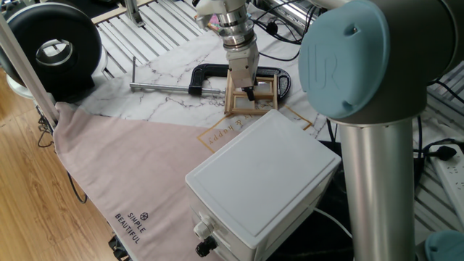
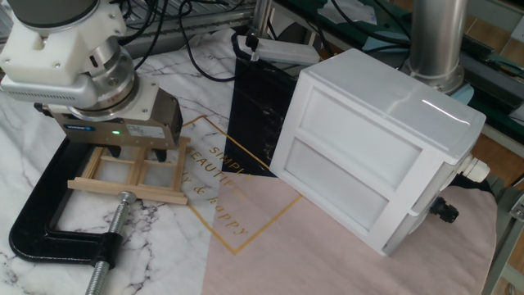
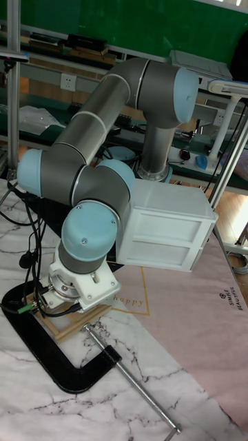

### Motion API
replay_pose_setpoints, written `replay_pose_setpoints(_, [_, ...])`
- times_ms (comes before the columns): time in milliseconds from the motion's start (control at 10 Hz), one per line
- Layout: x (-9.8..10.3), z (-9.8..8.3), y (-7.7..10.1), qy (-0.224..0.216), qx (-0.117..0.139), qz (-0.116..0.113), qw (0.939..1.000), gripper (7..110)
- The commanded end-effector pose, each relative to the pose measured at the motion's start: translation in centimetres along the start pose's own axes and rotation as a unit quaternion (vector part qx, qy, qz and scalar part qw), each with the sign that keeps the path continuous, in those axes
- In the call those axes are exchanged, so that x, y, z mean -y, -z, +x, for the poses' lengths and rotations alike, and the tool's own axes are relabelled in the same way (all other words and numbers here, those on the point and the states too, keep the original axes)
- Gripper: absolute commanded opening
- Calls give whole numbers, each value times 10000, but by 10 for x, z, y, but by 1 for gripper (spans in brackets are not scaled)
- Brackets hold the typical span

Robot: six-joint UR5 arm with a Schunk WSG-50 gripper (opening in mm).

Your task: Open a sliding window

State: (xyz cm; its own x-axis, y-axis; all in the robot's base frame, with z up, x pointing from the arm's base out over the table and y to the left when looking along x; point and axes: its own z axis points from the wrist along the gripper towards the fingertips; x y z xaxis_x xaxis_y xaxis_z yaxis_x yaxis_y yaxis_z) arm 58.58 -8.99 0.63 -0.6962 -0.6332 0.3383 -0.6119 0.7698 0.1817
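My gripper [image 1: 249, 93] hangs straight over the sliding window [image 2: 131, 176], which lies flat on the marble surface [image 2: 49, 270], pinned by a black clamp [image 2: 49, 238] so it cannot slide; I cannot tell my fingers' spread

Legible markings:

- Pink cloth [image 1: 145, 159], corner near the table's front edge: black print "SIMPLE BEAUTIFUL" in 2 lines beside a small round emblem.
- Same cloth, inside the gold-outlined square by the white box [image 1: 262, 180]: gold lettering, partly covered; "SIMPLE BEAUTIFUL" and "happy" can be made out.
- Arm joint cap [image 1: 341, 61]: embossed "UR" logo.
- Pincer [image 2: 123, 152] body: small blue label, text too small to read.
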Motion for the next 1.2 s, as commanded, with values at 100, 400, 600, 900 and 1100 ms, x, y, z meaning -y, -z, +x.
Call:
replay_pose_setpoints(100, [-5,8,8,3,-82,-186,9998,88])
replay_pose_setpoints(400, [-8,10,7,-43,-152,-245,9996,88])
replay_pose_setpoints(600, [-6,8,6,-12,-129,-226,9997,88])
replay_pose_setpoints(900, [-7,2,3,-8,-76,-263,9996,88])
replay_pose_setpoints(1100, [-8,5,2,-19,-152,-292,9995,88])
